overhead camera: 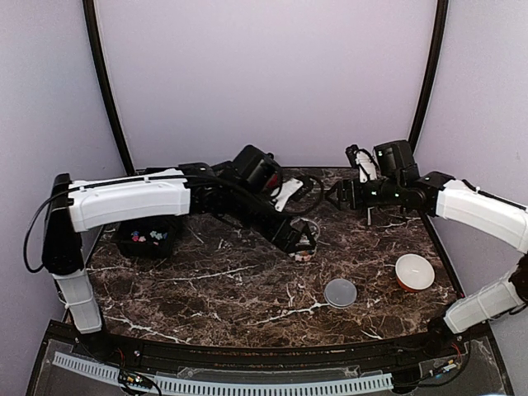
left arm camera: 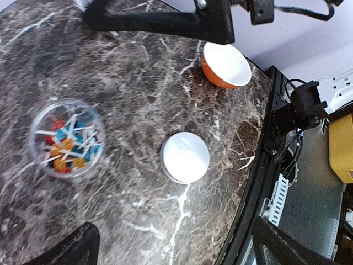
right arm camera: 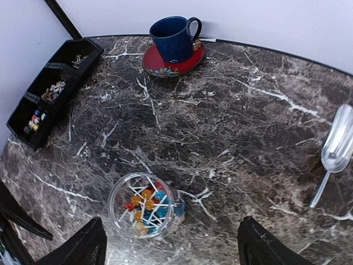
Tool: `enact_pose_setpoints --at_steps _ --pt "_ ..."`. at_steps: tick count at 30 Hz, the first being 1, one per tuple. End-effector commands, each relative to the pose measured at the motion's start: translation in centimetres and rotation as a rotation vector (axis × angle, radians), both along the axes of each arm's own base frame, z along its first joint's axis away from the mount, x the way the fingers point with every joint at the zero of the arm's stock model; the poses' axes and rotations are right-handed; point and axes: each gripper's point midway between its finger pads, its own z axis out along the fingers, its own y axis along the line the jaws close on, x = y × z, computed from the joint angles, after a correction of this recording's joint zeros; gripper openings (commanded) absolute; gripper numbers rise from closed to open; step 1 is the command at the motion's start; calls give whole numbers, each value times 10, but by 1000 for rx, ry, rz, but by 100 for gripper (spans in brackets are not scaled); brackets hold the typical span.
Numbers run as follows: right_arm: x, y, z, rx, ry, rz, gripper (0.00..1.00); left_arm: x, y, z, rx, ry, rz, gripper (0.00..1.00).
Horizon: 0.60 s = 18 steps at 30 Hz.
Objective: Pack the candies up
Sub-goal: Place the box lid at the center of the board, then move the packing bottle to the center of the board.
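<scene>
Dark marble table [overhead camera: 247, 289] carrying everything.
Left gripper [left arm camera: 175, 232] hanging above table, fingers spreading wide, gripping nothing.
Right gripper [right arm camera: 171, 226] gaping wide too, empty.
Black tray [right arm camera: 55, 66] sitting at left edge.
Blue mug [right arm camera: 174, 38] standing on red saucer [right arm camera: 157, 66].
Orange bowl [left arm camera: 212, 77] sitting near right edge.
Clear jar [right arm camera: 113, 201] standing mid-table, holding candies [right arm camera: 144, 207]: coloured balls, pale sticks.
White lid [left arm camera: 185, 157] lying apart from jar.

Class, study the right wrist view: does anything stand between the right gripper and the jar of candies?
Nothing visible does. The jar of candies stands on the bare table just ahead of the open right gripper. The mug, tray and scoop lie beyond it or off to the sides.
</scene>
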Motion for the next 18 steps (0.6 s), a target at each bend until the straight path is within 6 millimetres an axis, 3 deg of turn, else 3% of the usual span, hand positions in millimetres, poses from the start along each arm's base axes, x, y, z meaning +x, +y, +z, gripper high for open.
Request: enact_pose_setpoints --at_steps 1,5,9,13,18 --pt "14 18 1 133 11 9 86 27 64 19 10 -71 147 99" --pt "17 33 -24 191 96 34 93 46 124 8 83 -142 285 99" --pt "16 42 -47 217 165 48 98 59 168 4 185 -283 402 99" --pt "15 47 -68 226 221 55 98 66 196 -7 256 -332 465 99" --pt "8 63 -85 271 283 110 98 76 212 -13 203 -298 527 99"
